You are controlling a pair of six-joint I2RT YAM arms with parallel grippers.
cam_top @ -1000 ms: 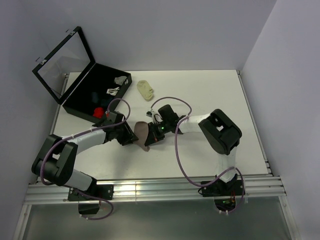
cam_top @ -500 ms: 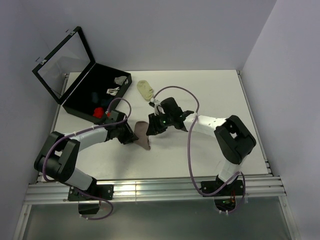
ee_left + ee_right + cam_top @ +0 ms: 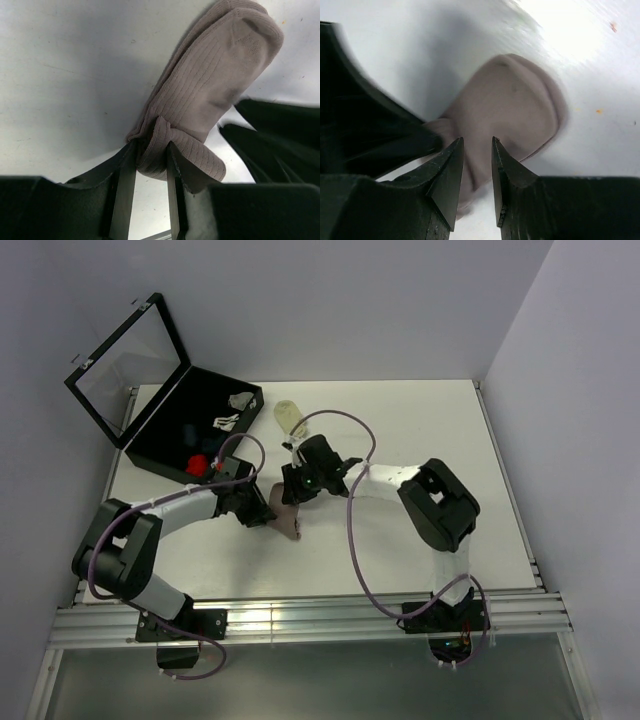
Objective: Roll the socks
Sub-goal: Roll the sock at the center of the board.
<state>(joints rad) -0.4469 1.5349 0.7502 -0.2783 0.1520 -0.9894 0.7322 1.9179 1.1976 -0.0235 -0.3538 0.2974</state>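
A dusty-pink sock (image 3: 289, 524) lies on the white table between my two grippers. In the left wrist view it is a ribbed sock (image 3: 215, 80) stretching away, its near end folded over. My left gripper (image 3: 151, 160) is shut on that folded end. In the top view the left gripper (image 3: 264, 512) sits at the sock's left edge. My right gripper (image 3: 477, 146) hovers over the sock (image 3: 515, 110), jaws open and empty. From above, the right gripper (image 3: 291, 490) is at the sock's far end. Its dark fingers (image 3: 272, 132) show at the right of the left wrist view.
A black case (image 3: 150, 454) with its lid raised stands at the back left, holding a red item (image 3: 200, 461) and small white-grey items (image 3: 232, 410). A small pale-yellow sock (image 3: 289, 417) lies just right of the case. A grey rail runs along the near edge.
My right gripper has opened, let go of the sock and swung up and back over its far end. My left gripper has stayed on the folded end.
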